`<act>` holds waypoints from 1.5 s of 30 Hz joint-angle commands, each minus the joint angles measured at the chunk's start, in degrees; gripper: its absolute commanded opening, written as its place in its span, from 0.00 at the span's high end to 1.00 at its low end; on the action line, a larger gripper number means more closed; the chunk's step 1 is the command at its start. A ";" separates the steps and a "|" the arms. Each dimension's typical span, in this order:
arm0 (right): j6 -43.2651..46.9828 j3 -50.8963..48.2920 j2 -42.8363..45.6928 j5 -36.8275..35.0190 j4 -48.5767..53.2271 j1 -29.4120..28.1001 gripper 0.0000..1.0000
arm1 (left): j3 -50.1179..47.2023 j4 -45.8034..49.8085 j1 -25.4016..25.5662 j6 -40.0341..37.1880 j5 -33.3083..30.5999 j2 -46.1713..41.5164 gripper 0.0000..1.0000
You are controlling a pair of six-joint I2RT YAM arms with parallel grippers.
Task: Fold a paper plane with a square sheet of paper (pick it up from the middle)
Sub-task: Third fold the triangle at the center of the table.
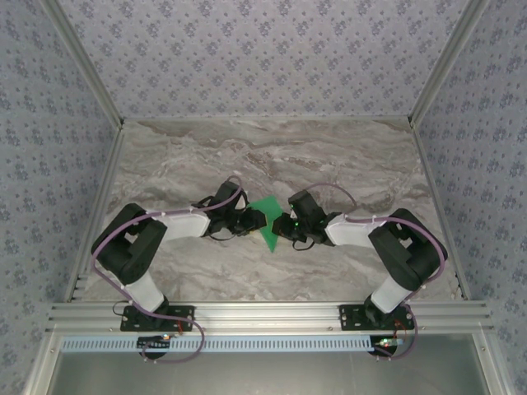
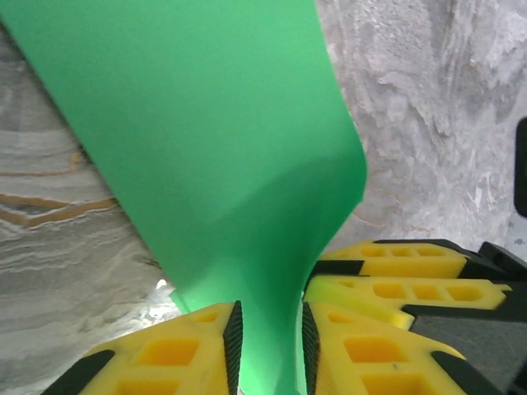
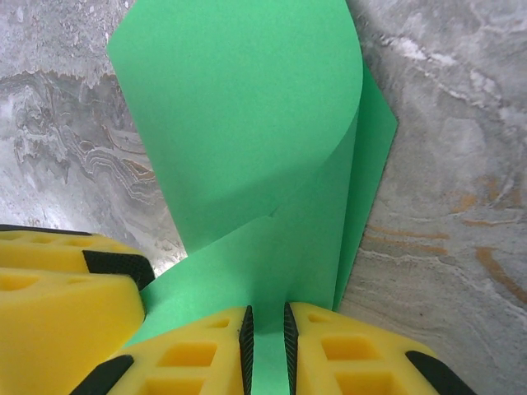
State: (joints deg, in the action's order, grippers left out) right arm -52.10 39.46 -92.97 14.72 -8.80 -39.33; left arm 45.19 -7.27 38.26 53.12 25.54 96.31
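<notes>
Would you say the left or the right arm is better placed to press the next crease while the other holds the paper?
Probably left: the right pincer already sits over the paper.

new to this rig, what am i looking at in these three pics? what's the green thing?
Two robot arms sit bolted side by side at the near edge of a marble-patterned table. The overhead picture looks down from behind them; the other two come from cameras on each wrist, so the yellow fingers belong to the arm itself. The green thing is the square sheet of paper, partly curled and creased. The left gripper and right gripper each have their fingers open over the paper, meeting mid-table.
</notes>
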 commanded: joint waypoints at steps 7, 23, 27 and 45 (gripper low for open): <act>-0.69 -0.59 3.09 -0.10 1.49 0.70 0.78 | 0.45 -1.89 0.14 -0.45 1.50 1.15 0.90; 2.10 -3.44 2.58 13.74 -2.36 0.97 0.87 | 4.55 2.47 0.14 -7.31 -0.35 5.51 0.97; 2.16 -3.69 0.94 13.83 -2.84 0.92 0.88 | 6.14 4.57 0.15 -9.15 -1.47 5.98 0.98; 3.63 -5.58 0.33 10.97 1.89 0.84 0.88 | 7.54 4.90 0.14 -9.97 -0.71 8.13 0.98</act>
State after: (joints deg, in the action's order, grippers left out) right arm -50.11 34.79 -92.60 27.00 -10.61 -38.17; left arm 51.40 -2.76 38.26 44.34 24.49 103.35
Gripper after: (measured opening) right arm 0.119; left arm 0.054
